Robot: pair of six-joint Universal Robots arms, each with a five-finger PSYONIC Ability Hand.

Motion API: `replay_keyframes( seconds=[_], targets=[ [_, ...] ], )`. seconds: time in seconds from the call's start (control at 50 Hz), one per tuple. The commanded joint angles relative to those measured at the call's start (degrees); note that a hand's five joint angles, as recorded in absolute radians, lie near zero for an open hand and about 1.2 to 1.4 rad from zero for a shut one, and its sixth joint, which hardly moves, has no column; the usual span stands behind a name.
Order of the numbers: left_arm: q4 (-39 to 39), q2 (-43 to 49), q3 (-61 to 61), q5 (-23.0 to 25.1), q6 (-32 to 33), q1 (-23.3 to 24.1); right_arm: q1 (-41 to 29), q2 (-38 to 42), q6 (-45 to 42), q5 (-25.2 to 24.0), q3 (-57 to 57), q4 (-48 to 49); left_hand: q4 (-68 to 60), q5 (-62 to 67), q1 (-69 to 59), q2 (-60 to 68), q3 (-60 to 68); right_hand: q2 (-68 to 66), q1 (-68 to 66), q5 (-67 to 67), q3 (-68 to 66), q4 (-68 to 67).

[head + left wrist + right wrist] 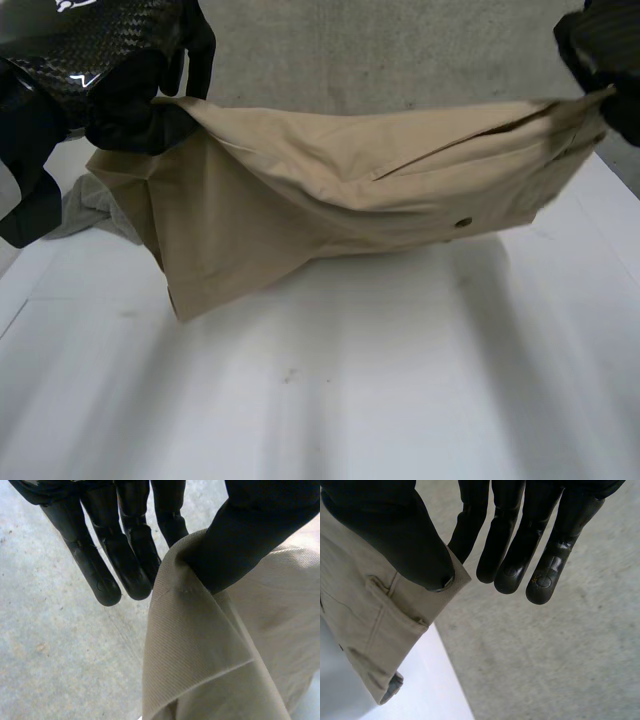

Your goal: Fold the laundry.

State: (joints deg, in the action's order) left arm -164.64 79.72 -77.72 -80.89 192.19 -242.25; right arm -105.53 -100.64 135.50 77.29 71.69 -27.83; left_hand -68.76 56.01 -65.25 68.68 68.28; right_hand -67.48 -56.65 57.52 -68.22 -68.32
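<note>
Reading first for lettering, I find a white mark on the carbon-weave cover [90, 40] of the left arm, cut off at the edge and illegible to me. The tan garment [330, 190] is stretched between both hands above the white table [350, 400]. It has a small dark stud [462, 222] on its front, and its lower fold droops lowest toward the left arm's side. I cannot tell whether that fold touches the table. My left hand [130, 110] pinches one top corner; in its wrist view the thumb presses the hem against straight fingers [92, 565]. My right hand [605, 50] clamps the other top corner, thumb over the waistband end. A grey cloth [85, 210] lies on the table behind the garment, near the left hand.
</note>
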Motion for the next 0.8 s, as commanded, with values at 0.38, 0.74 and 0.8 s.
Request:
replay_keyframes(
  seconds=[0.38,0.74,0.8],
  targets=[
    [-8.68,29.87,-2.35,0.56,-1.21,-0.24,3.30,28.57,9.08,-1.52,7.06,-1.71,-11.24,13.99,-14.75,11.32,11.72,1.09,-9.73,-1.14,1.84,1.94],
    [-8.85,26.01,-7.09,0.82,-0.85,-0.15,2.96,24.88,9.87,-1.17,1.17,-7.59,-11.24,13.99,-14.75,11.32,11.72,39.56,28.73,-39.60,40.31,40.40],
    [-8.85,25.66,-7.45,0.74,-0.85,-0.15,1.99,24.88,10.22,-1.52,1.17,-10.14,-11.24,13.99,-14.75,11.32,11.72,40.57,29.74,-40.61,41.31,41.41]
  ],
)
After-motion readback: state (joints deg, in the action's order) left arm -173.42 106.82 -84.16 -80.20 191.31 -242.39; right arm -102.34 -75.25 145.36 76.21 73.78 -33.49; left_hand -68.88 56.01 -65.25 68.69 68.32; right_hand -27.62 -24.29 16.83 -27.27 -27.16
